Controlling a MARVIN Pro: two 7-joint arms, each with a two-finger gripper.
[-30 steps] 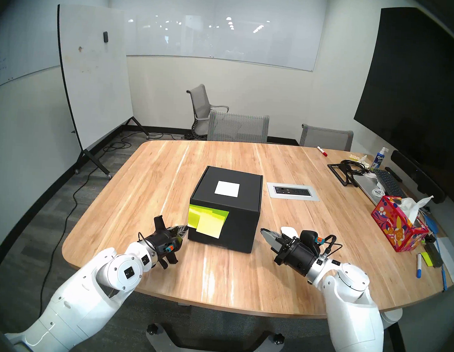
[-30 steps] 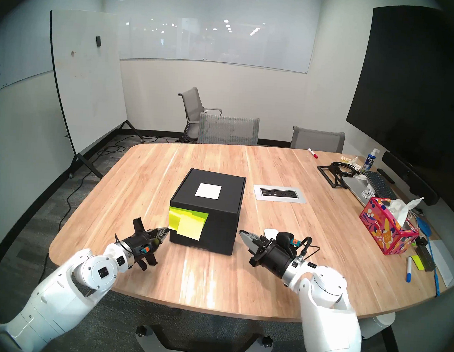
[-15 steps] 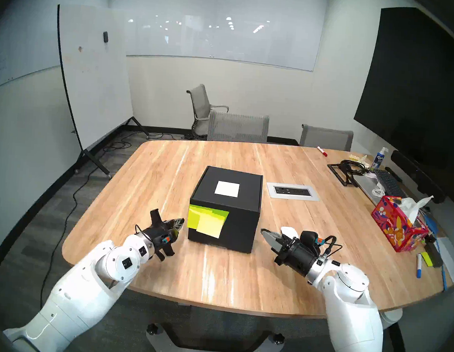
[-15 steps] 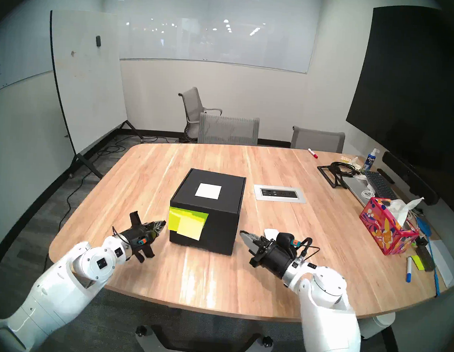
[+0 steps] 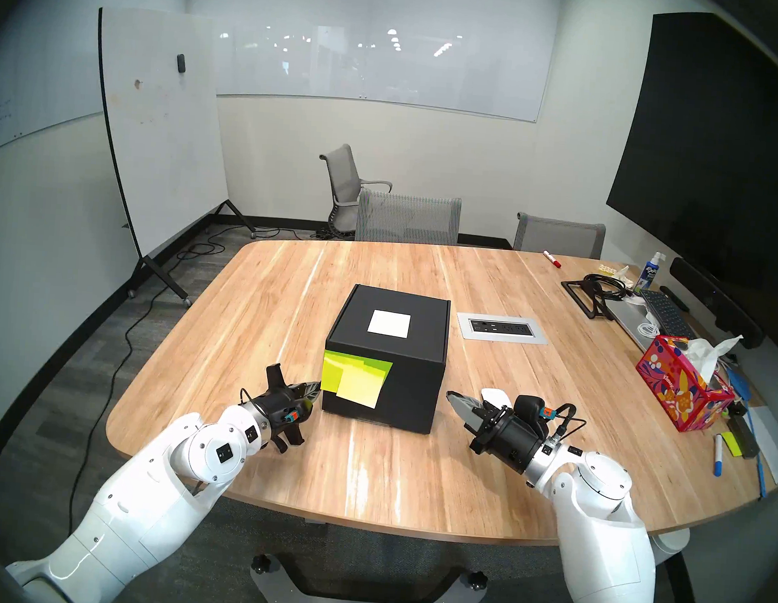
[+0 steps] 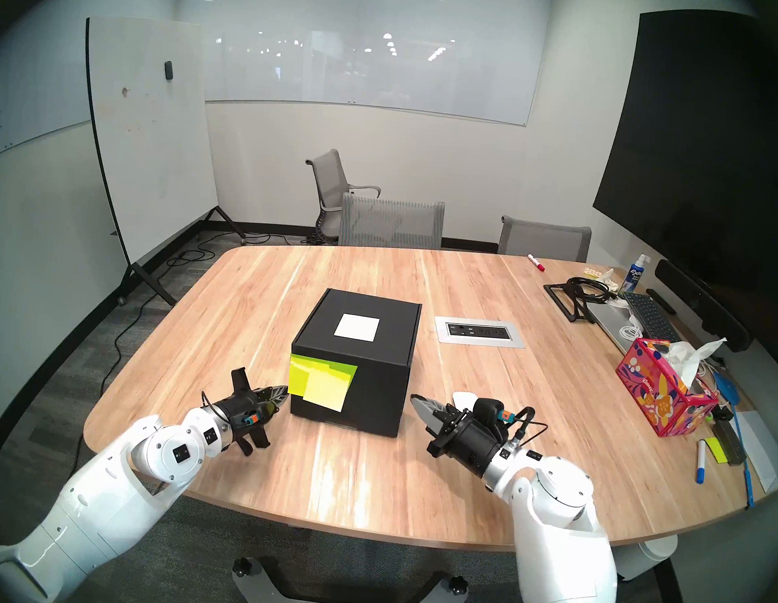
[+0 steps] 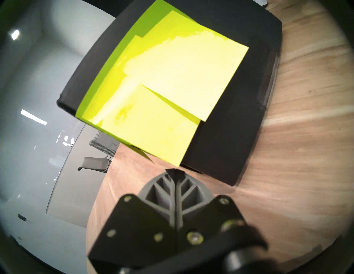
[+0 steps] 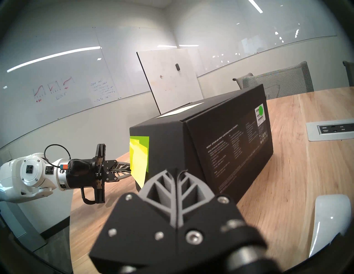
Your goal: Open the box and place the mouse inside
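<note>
from my seat the table (image 5: 287, 287) reads as pale wood with a satin sheen and streaky grain. the box (image 5: 411, 387) looks like matt black cardboard, with a white paper label (image 5: 389, 324) on its lid and yellow-green paper notes (image 5: 356, 379) on its front, some glossy where light hits. the mouse (image 8: 329, 220) is smooth, glossy white plastic. i see ribbed grey plastic fingers (image 8: 162, 183) on matt black plates. the tissue box (image 5: 679, 390) is printed red card.
</note>
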